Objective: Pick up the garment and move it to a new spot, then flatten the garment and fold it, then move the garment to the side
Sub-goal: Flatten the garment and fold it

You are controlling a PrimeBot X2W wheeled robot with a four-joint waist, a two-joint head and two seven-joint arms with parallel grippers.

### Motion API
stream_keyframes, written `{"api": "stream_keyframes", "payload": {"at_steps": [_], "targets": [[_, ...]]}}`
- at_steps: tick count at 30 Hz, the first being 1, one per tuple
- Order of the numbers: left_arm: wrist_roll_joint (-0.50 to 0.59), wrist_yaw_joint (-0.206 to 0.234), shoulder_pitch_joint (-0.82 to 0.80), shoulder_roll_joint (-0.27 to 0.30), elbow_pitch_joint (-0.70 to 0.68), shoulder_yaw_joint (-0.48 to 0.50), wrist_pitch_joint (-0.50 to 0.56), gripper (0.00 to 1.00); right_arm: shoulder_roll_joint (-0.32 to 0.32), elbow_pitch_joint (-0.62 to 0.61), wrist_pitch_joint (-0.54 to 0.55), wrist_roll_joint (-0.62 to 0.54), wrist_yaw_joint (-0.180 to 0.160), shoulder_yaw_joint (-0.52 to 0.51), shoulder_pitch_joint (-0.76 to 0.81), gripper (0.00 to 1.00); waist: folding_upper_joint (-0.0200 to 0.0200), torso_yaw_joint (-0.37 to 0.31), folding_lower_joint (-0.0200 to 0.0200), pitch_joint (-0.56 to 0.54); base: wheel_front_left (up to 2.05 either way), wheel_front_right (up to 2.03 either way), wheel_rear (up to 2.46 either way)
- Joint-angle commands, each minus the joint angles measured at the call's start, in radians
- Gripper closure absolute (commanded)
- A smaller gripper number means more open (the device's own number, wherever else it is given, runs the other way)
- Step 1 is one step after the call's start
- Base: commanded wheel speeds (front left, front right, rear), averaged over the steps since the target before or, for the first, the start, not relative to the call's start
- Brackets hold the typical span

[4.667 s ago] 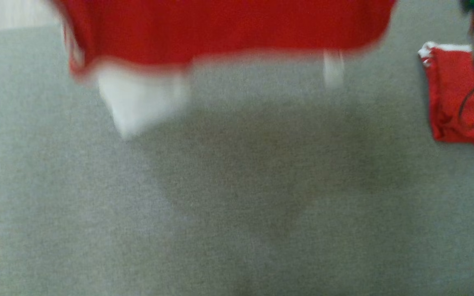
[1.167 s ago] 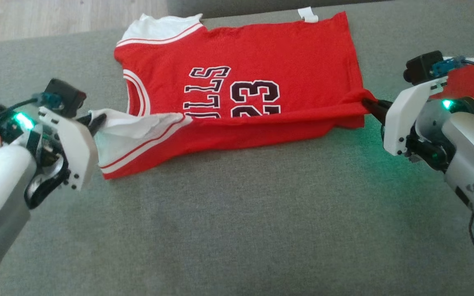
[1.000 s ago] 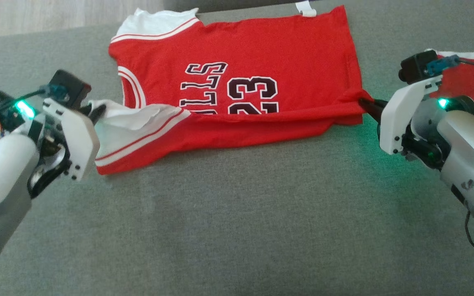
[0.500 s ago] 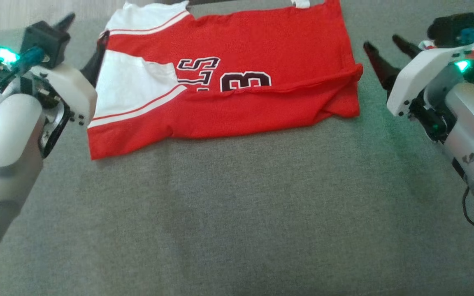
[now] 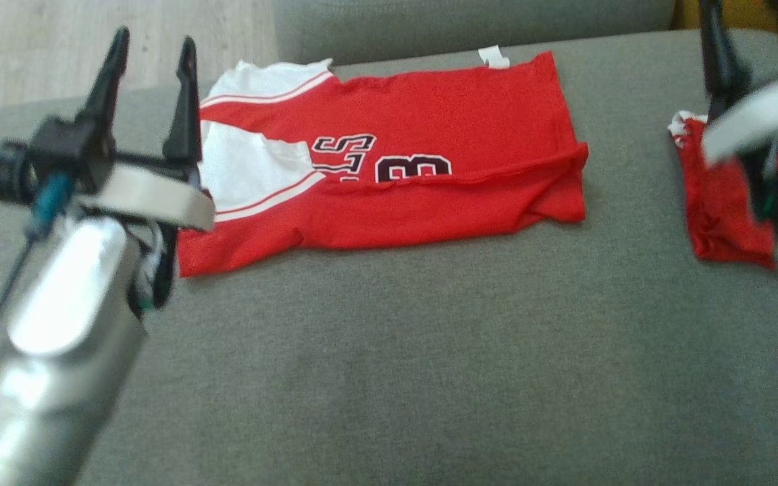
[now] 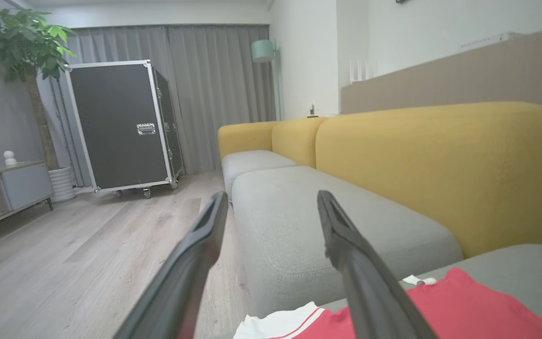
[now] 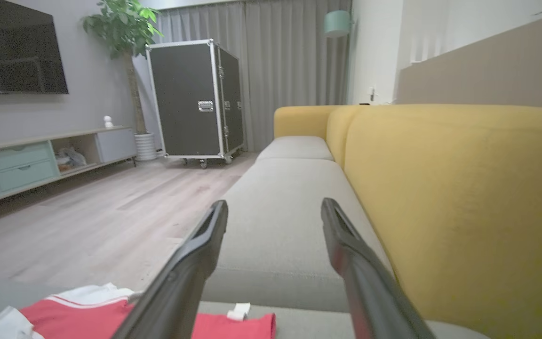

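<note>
Head view: the garment (image 5: 389, 175), a red jersey with white trim and black lettering, lies on the grey sofa seat (image 5: 429, 351) in the upper middle of the frame. Its near edge is folded up over the print, so we see only part of it. A white panel sits at its left end, and a small white tag (image 5: 495, 57) sticks out at its far edge.

The left gripper (image 5: 155, 37) stands at the upper left, fingers pointing up the frame and spread apart, nothing between them. One finger overlaps the jersey's left end in the picture; we cannot tell whether it touches. In the left wrist view the left gripper (image 6: 272, 195) is likewise parted and empty, with the jersey (image 6: 464, 306) at the lower right below it.

The right gripper (image 5: 750, 27) is at the upper right, blurred, fingers apart with their tips cut off by the frame. In the right wrist view its (image 7: 274, 202) fingers are wide and empty, the jersey (image 7: 87, 315) at the lower left.

A second red cloth (image 5: 720, 202) lies at the right edge, well apart from the jersey. Yellow backrest (image 6: 440, 165) and black wheeled case (image 6: 115, 122) lie beyond.
</note>
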Motion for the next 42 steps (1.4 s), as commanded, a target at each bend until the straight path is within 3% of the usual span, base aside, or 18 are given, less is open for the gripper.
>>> {"api": "stream_keyframes", "payload": {"at_steps": [1, 4, 8, 12, 15, 23, 32, 42], "targets": [[0.018, 0.018, 0.008, 0.021, -0.050, 0.068, -0.005, 0.00, 0.020, -0.037, -0.006, -0.045, -0.001, -0.029, 0.085, 0.00, 0.0000, 0.007, 0.0002, -0.016, 0.00, 0.00, 0.00], [0.083, 0.042, 0.140, -0.019, -0.161, 0.154, -0.005, 0.00, 0.086, -0.116, -0.006, -0.184, -0.001, -0.186, 0.222, 0.00, 0.0000, 0.009, 0.0002, -0.037, 0.00, 0.00, 0.00], [0.139, 0.036, 0.300, -0.085, -0.230, 0.235, -0.005, 0.00, 0.201, -0.217, -0.006, -0.327, -0.001, -0.351, 0.380, 0.00, 0.0000, 0.010, 0.0002, -0.064, 0.00, 0.00, 0.00], [0.178, 0.022, 0.435, -0.161, -0.259, 0.313, -0.005, 0.00, 0.310, -0.270, -0.006, -0.424, -0.001, -0.447, 0.509, 0.00, 0.0000, 0.007, 0.0002, -0.082, 0.00, 0.00, 0.00], [0.216, 0.002, 0.501, -0.205, -0.271, 0.377, -0.005, 0.00, 0.348, -0.294, -0.006, -0.473, -0.001, -0.475, 0.571, 0.00, 0.0000, 0.005, 0.0002, -0.087, 0.00, 0.00, 0.00], [0.311, -0.082, 0.518, -0.269, -0.194, 0.457, -0.005, 0.00, 0.381, -0.336, -0.006, -0.513, -0.001, -0.493, 0.600, 0.00, 0.0000, -0.004, 0.0002, -0.064, 0.00, 0.00, 0.00], [0.326, -0.066, 0.409, -0.268, 0.065, 0.475, 0.026, 0.00, 0.386, -0.349, -0.006, -0.511, -0.001, -0.475, 0.576, 0.00, 0.0000, -0.023, 0.0002, -0.023, 0.00, 0.00, 0.00], [0.316, -0.046, 0.265, -0.222, 0.324, 0.491, 0.118, 0.00, 0.388, -0.369, -0.006, -0.498, -0.001, -0.448, 0.544, 0.00, 0.0000, -0.054, 0.0002, 0.052, 0.00, 0.00, 0.00]]}}
